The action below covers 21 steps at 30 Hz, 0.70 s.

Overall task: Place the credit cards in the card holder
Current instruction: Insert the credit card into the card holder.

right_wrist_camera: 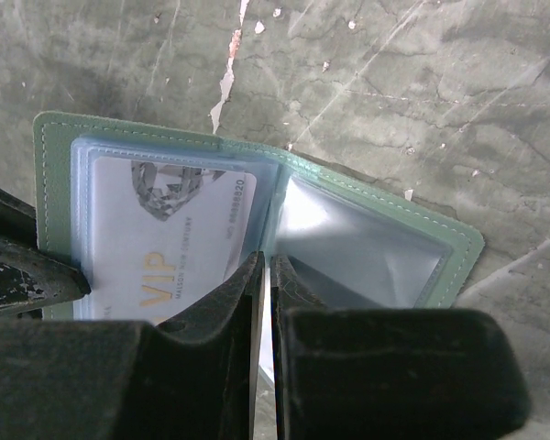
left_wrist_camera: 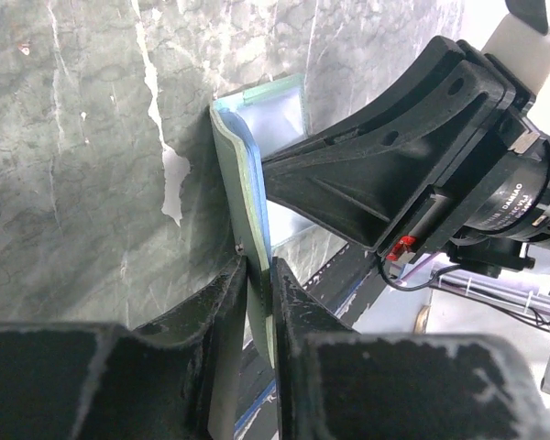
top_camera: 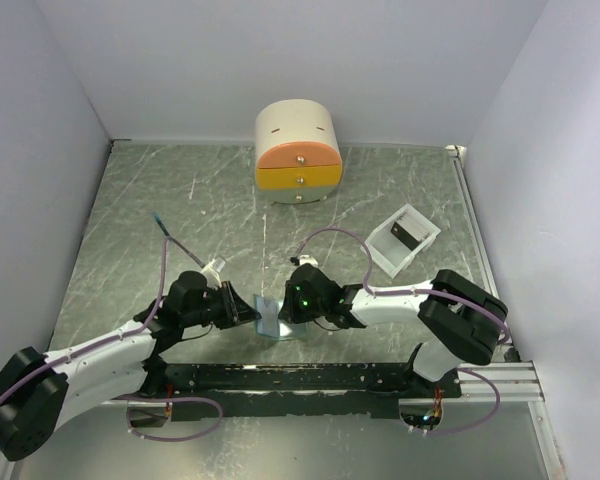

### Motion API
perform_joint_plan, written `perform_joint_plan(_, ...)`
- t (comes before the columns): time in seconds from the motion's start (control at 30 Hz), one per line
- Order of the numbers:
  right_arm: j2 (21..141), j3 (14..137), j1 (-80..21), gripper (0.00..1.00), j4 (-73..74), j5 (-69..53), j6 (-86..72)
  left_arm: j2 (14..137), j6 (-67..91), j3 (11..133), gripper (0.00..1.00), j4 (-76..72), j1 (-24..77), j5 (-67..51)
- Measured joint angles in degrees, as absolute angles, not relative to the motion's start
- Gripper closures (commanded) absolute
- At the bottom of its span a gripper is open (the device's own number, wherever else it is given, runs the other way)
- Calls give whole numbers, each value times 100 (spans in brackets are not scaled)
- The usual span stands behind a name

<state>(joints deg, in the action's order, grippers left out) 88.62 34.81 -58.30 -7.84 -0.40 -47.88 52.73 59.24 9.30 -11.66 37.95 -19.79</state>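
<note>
The card holder [top_camera: 270,320] stands open on the table between my two grippers. Its grey-green cover [right_wrist_camera: 55,174] frames pale blue pockets. One credit card [right_wrist_camera: 170,229], pale with "VIP" lettering, sits inside the left pocket; the right pocket [right_wrist_camera: 367,243] looks empty. My left gripper [left_wrist_camera: 259,268] is shut on the cover flap [left_wrist_camera: 243,174], held edge-on. My right gripper [right_wrist_camera: 265,259] is shut, its tips at the fold between the pockets; only a thin slit shows between them. Another dark card [top_camera: 406,236] lies in the white tray [top_camera: 380,255].
A round cream-and-orange drawer box [top_camera: 298,150] stands at the back centre. The white tray is at the right, behind my right arm. White walls close in the grey marbled table on three sides. A black rail [top_camera: 310,378] runs along the near edge.
</note>
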Motion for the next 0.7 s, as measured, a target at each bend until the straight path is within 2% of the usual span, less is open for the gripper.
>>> perform_joint_plan(0.27,8984,3398,-5830,92,-1181,-220,-4886,5028,5944,871,89,-1197,3795,-1977)
perform_joint_plan(0.43,9118,3461,-5833,92,-1328,-342,-4915,4995,5940,871,93,-1188,3795,-1990)
perform_joint_plan(0.57,9212,3548,-5852,92,-1347,-366,-4917,4875,5885,904,92,-1000,3793,-1977)
perform_joint_plan(0.7,9277,3614,-5887,92,-1347,-366,-4912,4748,5800,985,87,-707,3793,-1929)
